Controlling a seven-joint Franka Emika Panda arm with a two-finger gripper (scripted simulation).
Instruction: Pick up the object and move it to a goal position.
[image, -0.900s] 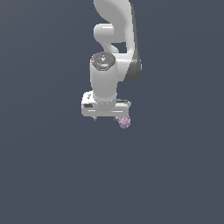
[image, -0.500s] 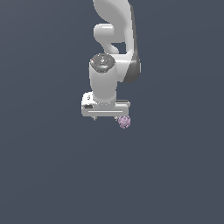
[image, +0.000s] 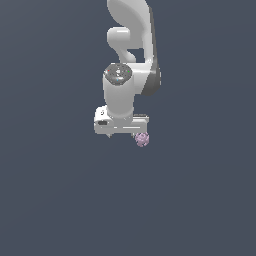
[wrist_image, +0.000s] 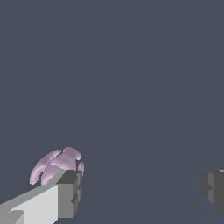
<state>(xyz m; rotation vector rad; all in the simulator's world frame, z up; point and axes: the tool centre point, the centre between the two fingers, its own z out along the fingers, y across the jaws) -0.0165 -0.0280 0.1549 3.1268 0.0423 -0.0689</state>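
Observation:
The object (wrist_image: 57, 164) is a small pale pink-lilac lumpy blob. In the wrist view it lies against the outer side of one grey fingertip (wrist_image: 70, 192), not in the gap between the fingers. My gripper (wrist_image: 140, 190) stands open, and the other fingertip (wrist_image: 213, 189) is far off with nothing between the two. In the exterior view the object (image: 142, 139) peeks out just below the end of the white hand on the exterior view's right. There my gripper (image: 123, 135) points down, and the hand hides most of its fingers.
A plain dark grey-blue floor (image: 50, 200) fills both views. The white arm (image: 132, 45) rises above the hand to the upper edge of the exterior view. No goal marker shows.

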